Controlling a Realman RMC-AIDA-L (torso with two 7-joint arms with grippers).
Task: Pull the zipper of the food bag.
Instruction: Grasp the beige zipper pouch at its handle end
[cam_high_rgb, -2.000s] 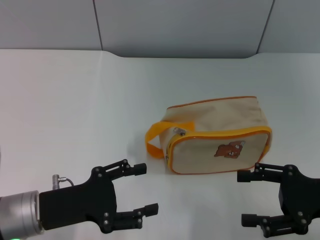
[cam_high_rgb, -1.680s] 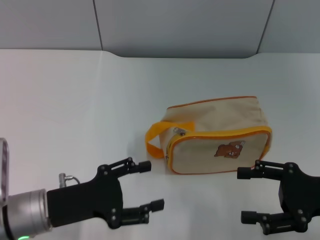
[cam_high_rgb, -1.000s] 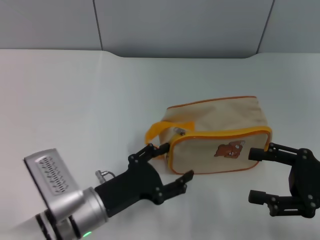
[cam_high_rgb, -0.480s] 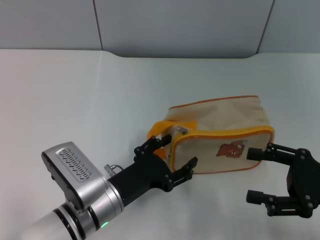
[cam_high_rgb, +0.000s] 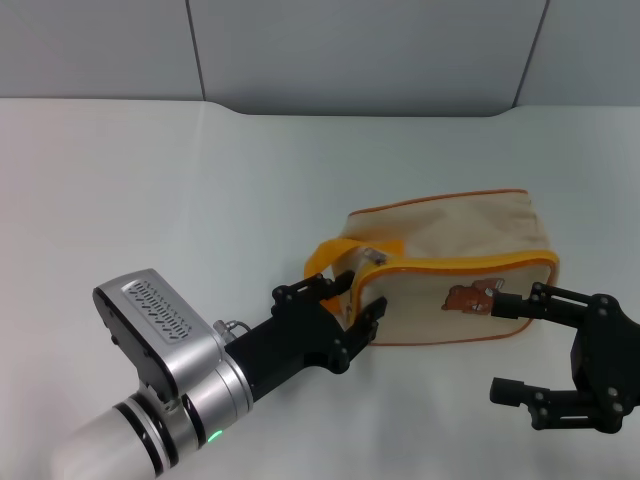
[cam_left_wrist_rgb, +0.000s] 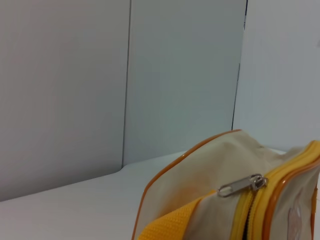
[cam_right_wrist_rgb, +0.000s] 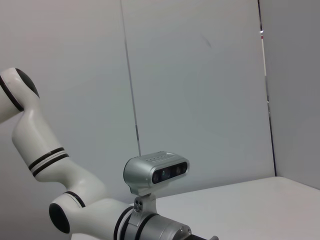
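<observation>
The beige food bag (cam_high_rgb: 450, 240) with orange piping lies on the white table right of centre, its bear-print face toward me. The silver zipper pull (cam_high_rgb: 372, 256) sits at the bag's upper left corner, beside the orange strap handle (cam_high_rgb: 335, 252). My left gripper (cam_high_rgb: 360, 295) is open at the bag's left end, its fingers just below the pull and around the corner of the bag. The left wrist view shows the pull (cam_left_wrist_rgb: 240, 185) close up on the bag (cam_left_wrist_rgb: 200, 170). My right gripper (cam_high_rgb: 497, 348) is open at the bag's front right, its upper finger over the bear face.
The white table (cam_high_rgb: 150, 200) stretches wide to the left and behind the bag, ending at a grey wall (cam_high_rgb: 360, 50). The right wrist view shows only my left arm and its wrist camera (cam_right_wrist_rgb: 156, 172) against the wall.
My left gripper has reached forward and right up to the bag's left end. The bag has shifted a little to the right. The right gripper has hardly moved.
</observation>
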